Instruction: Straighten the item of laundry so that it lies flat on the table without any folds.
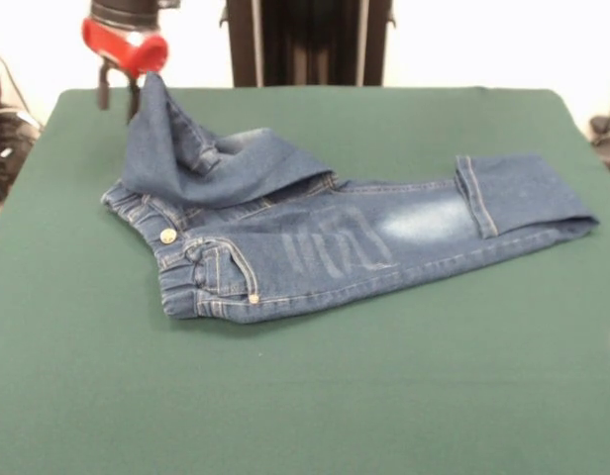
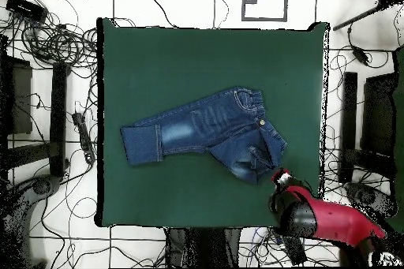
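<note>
Dark blue faded denim jeans (image 1: 325,242) are spread mid-counter on the dark green felt counter (image 1: 305,396), one leg doubled back over the waistband. Its raised tip is free of the red-and-black tool (image 1: 147,84), well away from the jeans' long axis.

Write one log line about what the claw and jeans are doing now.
claw: open and empty near one trouser leg | jeans: other leg flat, its cuff folded back | table: jeans not flat yet
</note>
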{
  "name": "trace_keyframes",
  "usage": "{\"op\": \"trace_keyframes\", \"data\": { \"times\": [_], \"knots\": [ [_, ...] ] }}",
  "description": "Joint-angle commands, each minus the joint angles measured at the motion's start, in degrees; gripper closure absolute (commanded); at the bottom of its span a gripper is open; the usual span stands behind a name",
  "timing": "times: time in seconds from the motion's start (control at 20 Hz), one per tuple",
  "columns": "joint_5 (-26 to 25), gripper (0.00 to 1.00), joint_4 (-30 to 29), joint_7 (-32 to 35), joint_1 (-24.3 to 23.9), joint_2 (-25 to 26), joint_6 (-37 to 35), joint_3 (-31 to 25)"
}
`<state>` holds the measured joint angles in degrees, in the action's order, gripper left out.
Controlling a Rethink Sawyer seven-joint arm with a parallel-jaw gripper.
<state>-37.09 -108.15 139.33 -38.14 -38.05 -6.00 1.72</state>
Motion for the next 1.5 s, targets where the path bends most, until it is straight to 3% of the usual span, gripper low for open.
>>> {"op": "trace_keyframes", "data": {
  "times": [0.05, 0.4, 1.15, 1.5],
  "knots": [
    [0.32, 0.0, -3.24, -13.75, -2.67, -8.63, -11.27, -14.75],
    [-0.88, 0.0, -3.94, -11.36, -3.15, -9.55, -12.87, -16.98],
    [1.36, 0.0, -6.96, -3.45, 3.02, -10.88, -12.82, -15.14],
    [0.71, 0.0, -5.8, -0.57, 6.32, -8.44, -10.78, -12.75]
  ]
}}
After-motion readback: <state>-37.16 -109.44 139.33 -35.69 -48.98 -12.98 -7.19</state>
